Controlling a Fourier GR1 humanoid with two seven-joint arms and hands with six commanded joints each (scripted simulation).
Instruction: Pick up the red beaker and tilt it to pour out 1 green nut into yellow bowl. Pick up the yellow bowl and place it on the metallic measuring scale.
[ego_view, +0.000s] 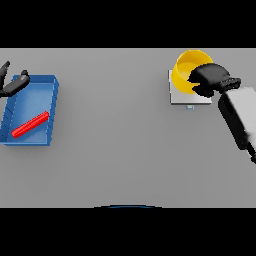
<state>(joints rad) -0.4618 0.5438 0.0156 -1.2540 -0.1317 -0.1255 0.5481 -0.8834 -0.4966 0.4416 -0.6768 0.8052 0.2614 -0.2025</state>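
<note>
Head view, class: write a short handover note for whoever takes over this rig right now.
Right hand: curled on the near rim of the yellow bowl.
Left hand: open, at the far left edge above the blue tray, holding nothing.
Bowl sits on the scale.
Red beaker lies on its side in the tray.
Nut: cannot be seen.
Done: bowl on scale.
Left: let go of the bowl and draw the hand back.

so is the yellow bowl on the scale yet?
On: the round yellow bowl sits over the flat metallic measuring scale, right hand at its rim.
</note>
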